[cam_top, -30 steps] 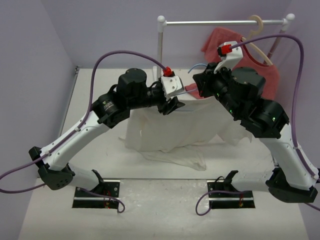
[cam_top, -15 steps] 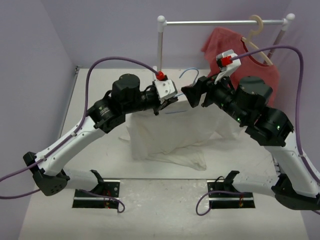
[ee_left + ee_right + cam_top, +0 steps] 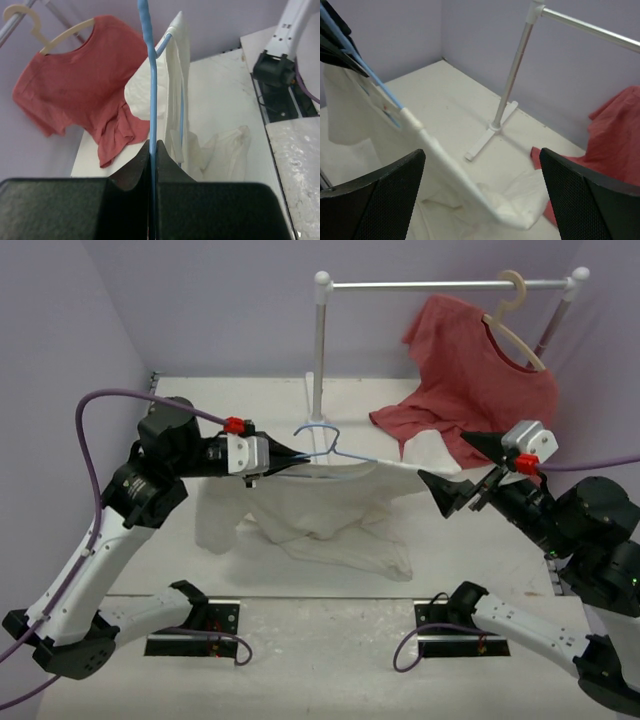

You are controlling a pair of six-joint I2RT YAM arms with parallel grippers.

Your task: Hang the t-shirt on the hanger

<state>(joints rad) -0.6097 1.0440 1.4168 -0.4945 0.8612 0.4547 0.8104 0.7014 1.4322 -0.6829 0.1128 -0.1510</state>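
**Shirt on the wire: left jaws clamped, right jaws free**

Top view: the left gripper is pinched tight on the light-blue hanger, at 9 o'clock of its hook, and holds it up off the table. The cream t-shirt hangs from the wire. One shoulder stretches toward 3 o'clock and the hem trails on the table at 6 o'clock. The right gripper stands at 3 o'clock of the shirt, jaws spread wide and holding nothing. At 1 o'clock a red t-shirt hangs on a beige hanger from the rack.

Left wrist view: the jaws meet on the hanger, which runs up to 12 o'clock. The t-shirt is bunched along it toward 1 o'clock.

Right wrist view: the fingers stand well apart at 7 and 5 o'clock. The t-shirt runs taut between them. I cannot tell whether the wire's far arm sits fully inside.

Handling, as I judge it: the cloth is light, limp and likely to slide on smooth wire, so it is best pinched at a shoulder seam or sleeve edge. The wire is thin and springy and may twist, so it is best held near the hook's neck.
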